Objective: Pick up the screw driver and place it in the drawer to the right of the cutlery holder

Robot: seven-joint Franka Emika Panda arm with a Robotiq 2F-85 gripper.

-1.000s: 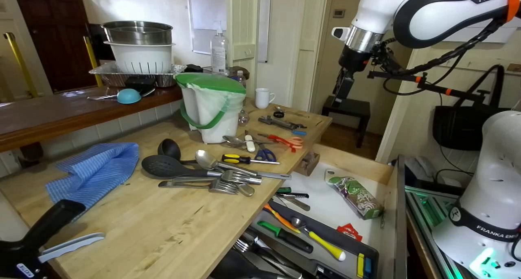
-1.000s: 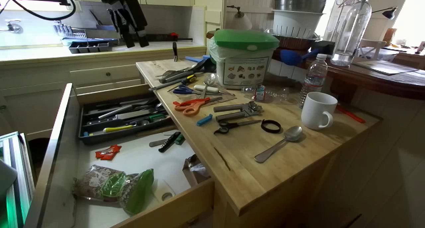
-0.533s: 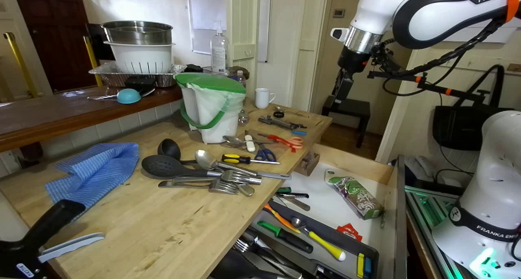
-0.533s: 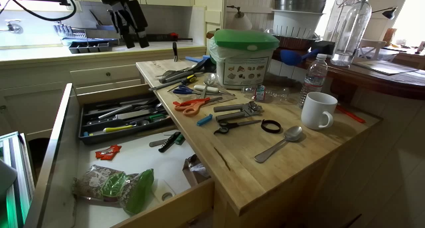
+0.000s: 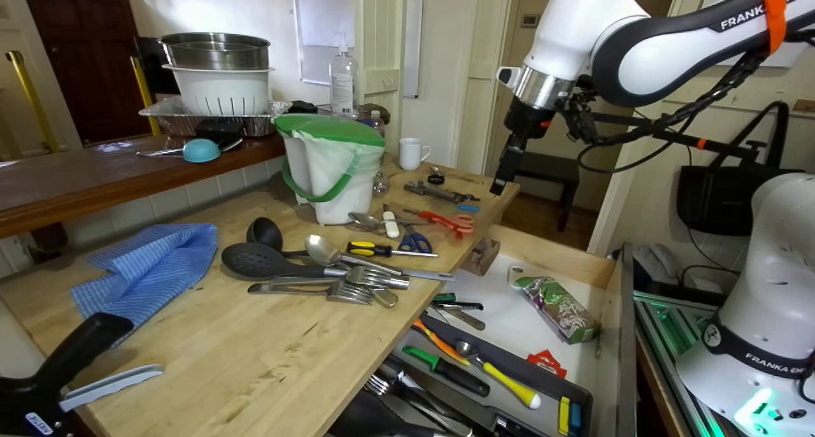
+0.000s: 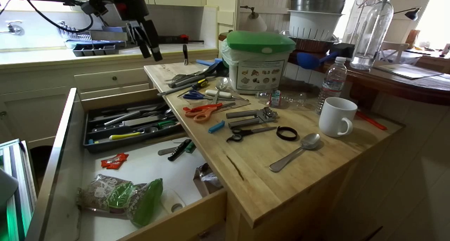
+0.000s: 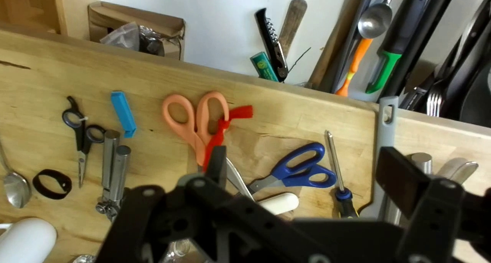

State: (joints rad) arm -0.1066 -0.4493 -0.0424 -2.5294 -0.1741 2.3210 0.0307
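Note:
The screw driver, with a yellow and black handle and thin metal shaft, lies on the wooden tabletop in both exterior views. In the wrist view its shaft shows between the fingers, and the gripper body hides most of its handle. The open drawer of light wood is beside and below the table edge. The dark cutlery holder sits inside it. My gripper is open and empty, in the air above the objects.
Blue scissors, orange scissors and a grey-handled utensil lie near the screw driver. A white bucket with green lid stands behind. The drawer also holds a bag, a red packet and a corkscrew.
My gripper has moved down and toward the table over the last half second, after almost no motion before. The screw driver and other objects have not moved.

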